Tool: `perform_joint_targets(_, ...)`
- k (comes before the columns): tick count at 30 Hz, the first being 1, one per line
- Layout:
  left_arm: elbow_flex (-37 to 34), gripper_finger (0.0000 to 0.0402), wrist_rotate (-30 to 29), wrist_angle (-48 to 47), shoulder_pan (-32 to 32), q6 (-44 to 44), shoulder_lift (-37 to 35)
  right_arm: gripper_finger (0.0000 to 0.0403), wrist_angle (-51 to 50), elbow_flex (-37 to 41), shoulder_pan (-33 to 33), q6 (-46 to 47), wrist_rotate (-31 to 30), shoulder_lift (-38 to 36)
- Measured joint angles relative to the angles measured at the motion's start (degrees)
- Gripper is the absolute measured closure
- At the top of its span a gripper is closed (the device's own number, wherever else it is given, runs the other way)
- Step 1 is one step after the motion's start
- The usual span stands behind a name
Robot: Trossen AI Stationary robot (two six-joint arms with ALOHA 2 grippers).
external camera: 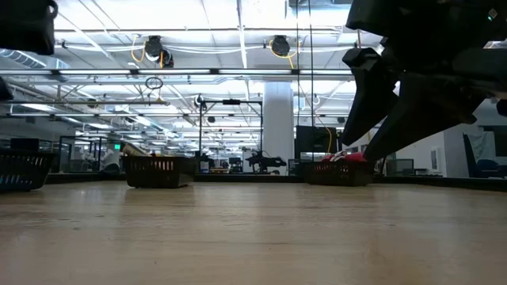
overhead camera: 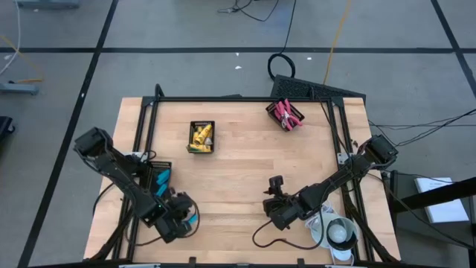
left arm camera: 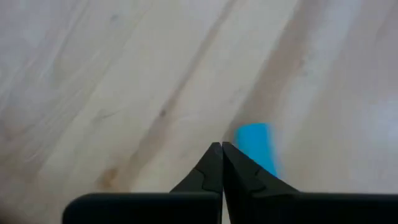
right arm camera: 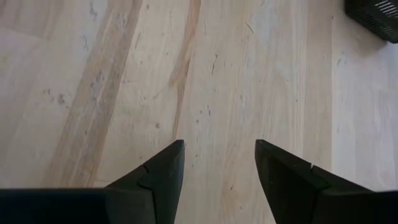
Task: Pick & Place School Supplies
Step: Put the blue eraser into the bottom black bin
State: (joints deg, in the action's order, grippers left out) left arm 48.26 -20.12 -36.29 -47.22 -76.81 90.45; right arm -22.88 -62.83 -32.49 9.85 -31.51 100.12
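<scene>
A: From overhead, where is the left tool [overhead camera: 181, 218]?
B: Low over the near left part of the bench [overhead camera: 238, 179], with a light-blue piece [overhead camera: 195, 220] just beside its tip. The tray of blue pieces [overhead camera: 161, 179] sits close behind it, likely where that piece is meant to go.

A: And the right tool [overhead camera: 274, 195]?
B: Out over bare wood, well apart from the yellow tray [overhead camera: 201, 137] and the red scissors tray [overhead camera: 285, 115] ahead of it. It seems to be waiting.

A: The level view?
B: The trays stand far off; a dark arm hangs at one side. I cannot tell much more.

A: Left wrist?
B: Its fingers [left arm camera: 211, 168] are pressed together, tip to tip, and the blue piece [left arm camera: 256, 146] lies beside them, not between. I judge the pinch missed.

A: Right wrist?
B: Fingers [right arm camera: 163, 174] about half open over plain boards, holding nothing.
</scene>
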Motion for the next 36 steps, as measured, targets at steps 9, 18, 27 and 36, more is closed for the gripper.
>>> perform_joint_targets(9, 5.48, 0.04, -0.81, -1.75, 0.44, 1.63, 0.19, 0.0216, 0.25, -0.01, -0.04, -0.66, 0.09, 0.0)
perform_joint_targets(18, 5.47, 0.0319, 9.52, 3.0, 1.32, 4.83, 5.56, 0.0216, -0.33, -0.01, -0.86, -1.51, 0.2, 0.0)
perform_joint_targets(27, 5.55, 0.018, 13.4, 3.4, 5.32, 6.08, 7.47, 0.0216, -0.92, -0.01, -2.33, -1.37, 0.1, -0.02)
perform_joint_targets(36, 6.22, 0.0176, 17.2, 5.13, 7.23, 8.73, 13.4, 0.0216, -1.88, -0.02, -3.87, 0.0, -0.29, -0.07)
